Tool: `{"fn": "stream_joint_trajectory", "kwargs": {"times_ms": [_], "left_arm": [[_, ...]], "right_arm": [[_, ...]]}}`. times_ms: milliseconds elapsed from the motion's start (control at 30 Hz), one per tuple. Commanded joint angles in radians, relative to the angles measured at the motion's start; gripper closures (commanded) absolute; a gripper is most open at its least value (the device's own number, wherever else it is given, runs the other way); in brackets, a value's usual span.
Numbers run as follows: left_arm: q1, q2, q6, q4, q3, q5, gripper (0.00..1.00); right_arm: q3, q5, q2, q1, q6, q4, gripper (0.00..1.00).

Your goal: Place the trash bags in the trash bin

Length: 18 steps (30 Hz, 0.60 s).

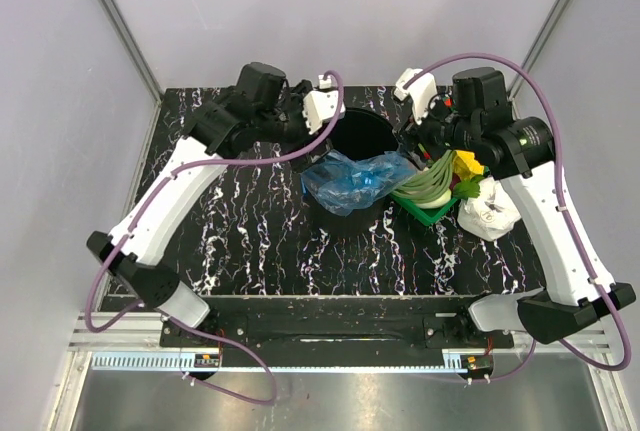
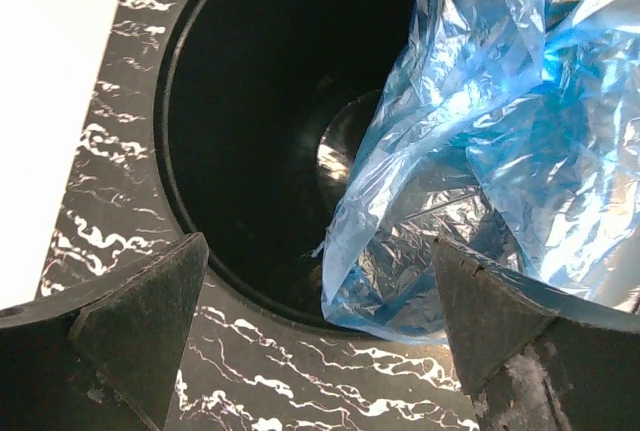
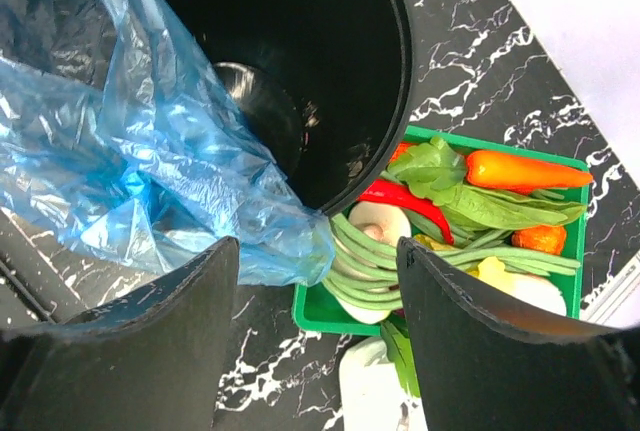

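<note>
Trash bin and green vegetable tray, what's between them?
The blue trash bag, draped over the trash bin rim, its bunched end reaching the green tray; the right wrist view shows it.

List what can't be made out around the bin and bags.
- Number of bags: in every view the film is crumpled into one mass.
- Bin floor: in the left wrist view, the film covers its right part.
- Tray: in the top view, the right arm covers its far end.
- White lump: in the right wrist view, the bottom edge cuts it off.
</note>
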Motion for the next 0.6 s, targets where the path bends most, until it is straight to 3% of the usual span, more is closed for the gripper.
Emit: {"fn": "stream_joint_trajectory", "kwargs": {"times_ms": [0, 200, 400, 467, 567], "left_arm": [[0.026, 0.06, 0.121, -0.071, 0.093, 0.167, 0.01], [0.032, 0.123, 0.161, -0.102, 0.128, 0.189, 0.02], [0.036, 0.149, 0.162, -0.102, 0.139, 0.223, 0.32], [0.038, 0.151, 0.162, -0.102, 0.142, 0.227, 0.52], [0.047, 0.152, 0.123, -0.079, 0.162, 0.221, 0.95]], "right_arm": [[0.043, -0.049, 0.005, -0.006, -0.037, -0.049, 0.3], [0.026, -0.035, 0.013, -0.009, -0.037, -0.048, 0.3], [0.005, -0.026, 0.013, -0.023, -0.055, -0.049, 0.3], [0.009, -0.031, 0.016, -0.028, -0.055, -0.049, 0.3], [0.014, -0.044, 0.029, -0.029, -0.054, -0.049, 0.3]]}}
